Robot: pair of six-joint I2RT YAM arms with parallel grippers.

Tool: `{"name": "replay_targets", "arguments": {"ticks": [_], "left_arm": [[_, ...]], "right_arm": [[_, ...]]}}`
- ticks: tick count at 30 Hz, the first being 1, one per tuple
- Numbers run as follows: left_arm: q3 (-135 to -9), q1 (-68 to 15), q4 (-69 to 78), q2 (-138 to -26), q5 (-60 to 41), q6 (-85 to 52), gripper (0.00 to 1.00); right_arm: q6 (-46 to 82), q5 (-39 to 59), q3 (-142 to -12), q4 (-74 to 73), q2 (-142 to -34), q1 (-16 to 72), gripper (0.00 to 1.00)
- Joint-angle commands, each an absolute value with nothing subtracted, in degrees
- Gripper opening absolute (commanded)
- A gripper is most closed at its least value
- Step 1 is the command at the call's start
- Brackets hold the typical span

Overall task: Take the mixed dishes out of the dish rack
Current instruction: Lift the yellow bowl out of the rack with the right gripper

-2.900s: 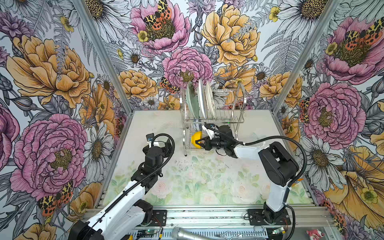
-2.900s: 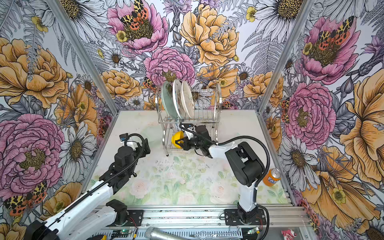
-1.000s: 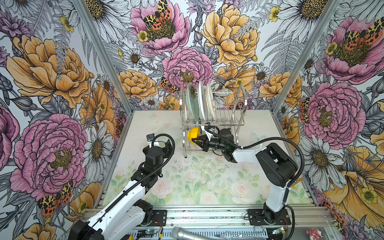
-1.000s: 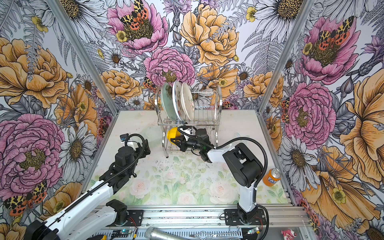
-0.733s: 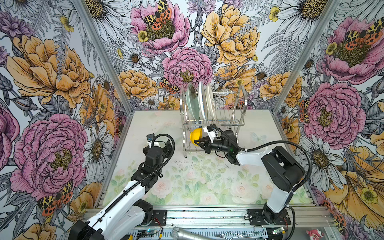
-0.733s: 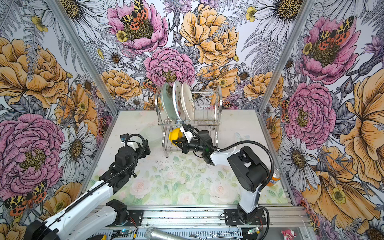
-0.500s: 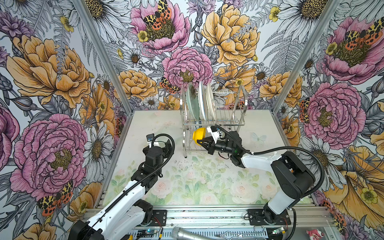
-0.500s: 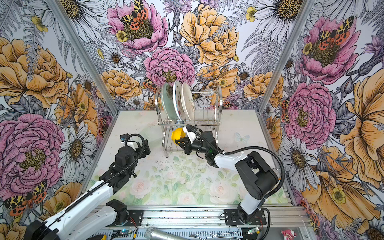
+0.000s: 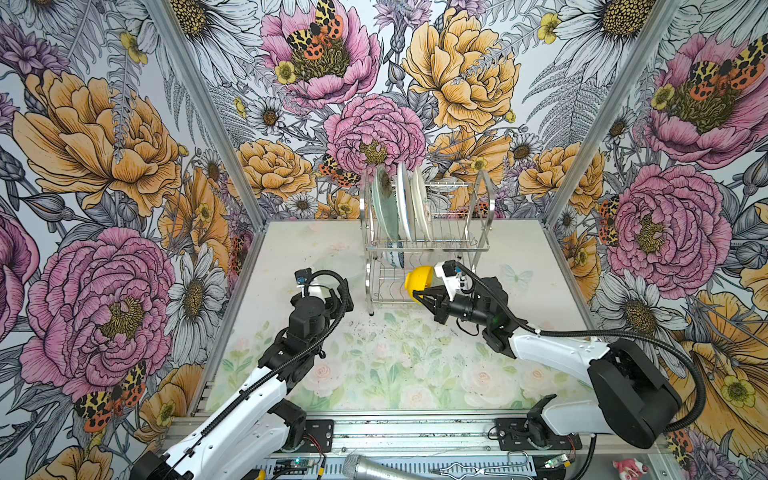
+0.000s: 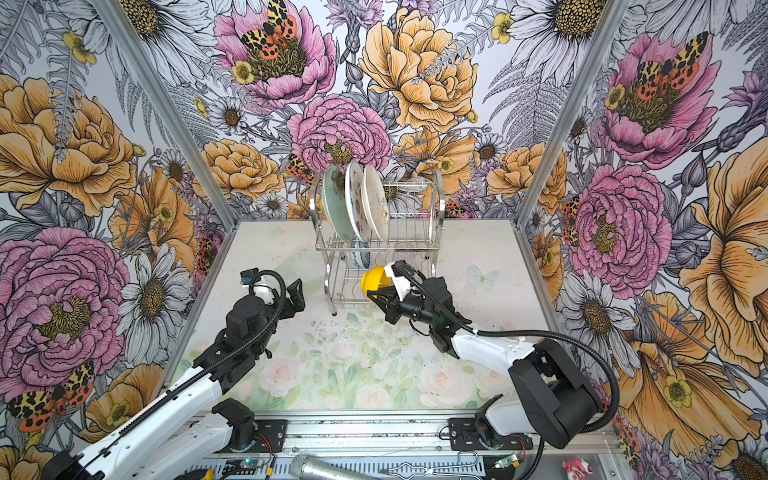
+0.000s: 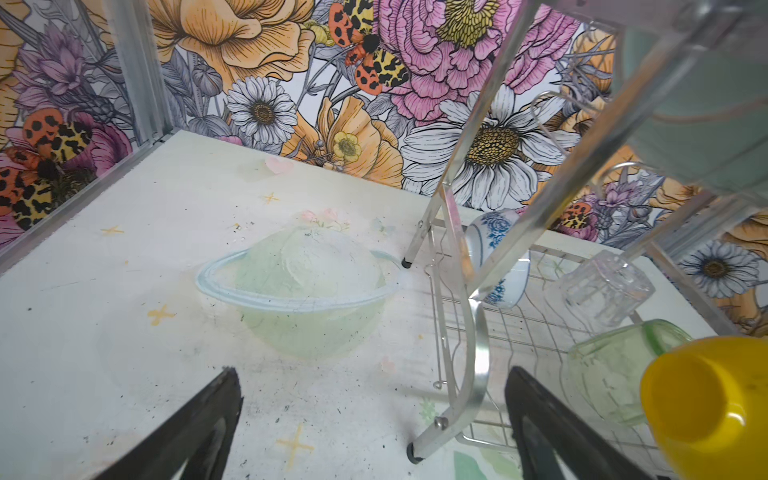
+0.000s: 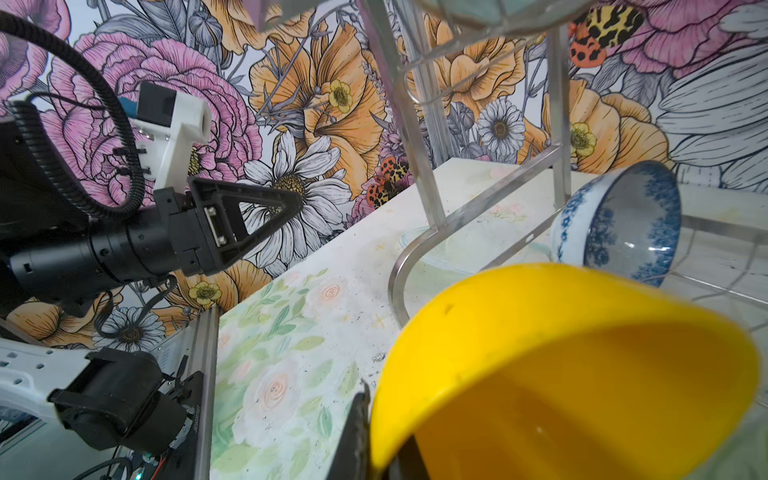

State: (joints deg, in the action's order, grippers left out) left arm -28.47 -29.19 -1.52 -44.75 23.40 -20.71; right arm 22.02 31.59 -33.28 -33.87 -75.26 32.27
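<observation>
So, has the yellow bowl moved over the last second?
Yes. In a top view the yellow bowl, held by the right pincer, has shifted rightward, away from the left front leg of the dish rack.

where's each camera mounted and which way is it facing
Top views: high at the front, looking down on the table and dish rack; left gripper open, right gripper shut on the yellow bowl.
Left wrist: low over the table, facing the rack's lower shelf; its two black fingers show.
Right wrist: at the rack's front, facing the left gripper; one own finger shows beside the bowl's rim.
Shared: both wrist views show the yellow bowl and the blue-and-white bowl.
</observation>
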Motion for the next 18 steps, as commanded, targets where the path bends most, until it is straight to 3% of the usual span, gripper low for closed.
{"name": "replay_targets", "arguments": {"ticks": [1,18], "left_arm": [[-30.45,-31.02,-1.36,-42.63,19.19,-21.28,0.99],[-31.85,-40.98,4.82,-45.87,17.45,-16.75,0.99]], "right_arm": [[22.05,27.52,-32.44,-30.63,-68.49,31.99,0.0],[24.0,10.85,-22.95,-11.31,-40.02,29.55,0.0]]}}
